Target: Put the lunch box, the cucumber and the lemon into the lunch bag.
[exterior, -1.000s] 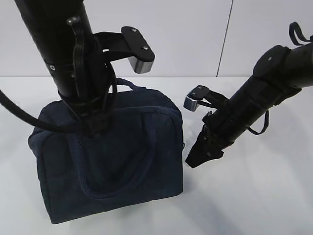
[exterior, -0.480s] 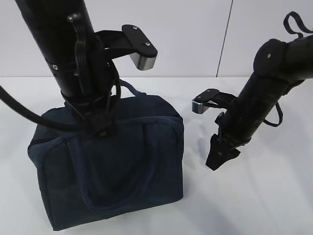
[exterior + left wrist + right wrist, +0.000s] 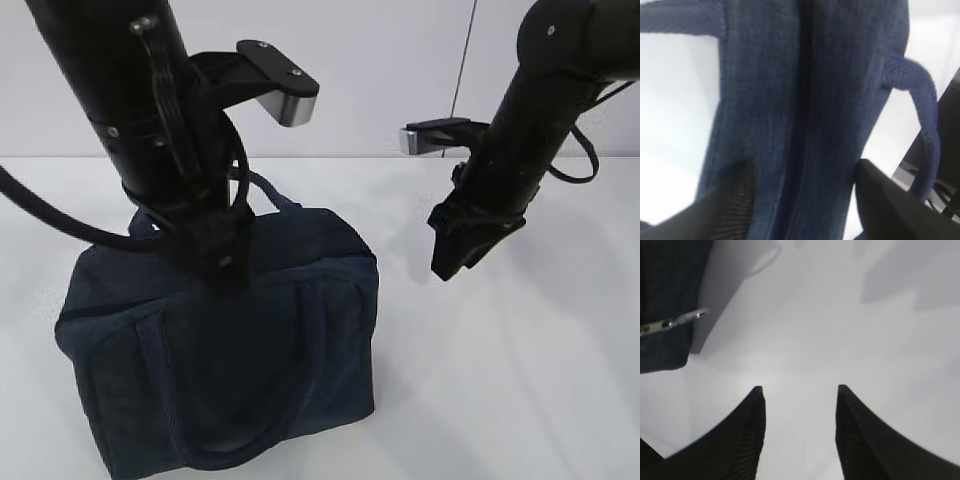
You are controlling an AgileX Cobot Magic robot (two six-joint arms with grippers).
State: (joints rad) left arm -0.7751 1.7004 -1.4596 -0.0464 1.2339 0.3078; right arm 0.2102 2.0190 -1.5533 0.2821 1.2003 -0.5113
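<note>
The dark navy lunch bag (image 3: 230,340) stands on the white table with its top zipped shut. Its fabric fills the left wrist view (image 3: 805,100), with a loop handle (image 3: 925,115) at the right. My left gripper (image 3: 222,262) is down on the bag's top, jaws wide apart with the top's fabric between them (image 3: 802,200). My right gripper (image 3: 455,245) hangs open and empty above the table, to the right of the bag (image 3: 800,405). The bag's metal zipper pull (image 3: 672,322) shows at the right wrist view's left edge. Lunch box, cucumber and lemon are out of view.
The white table (image 3: 520,380) stretches to the right of the bag and in front of it. A white wall stands behind. Black cable loops hang off the left arm (image 3: 40,220).
My right gripper has risen and moved right, away from the bag's side. The left arm has shifted slightly right on the bag's top, and the bag has shifted a little with it.
</note>
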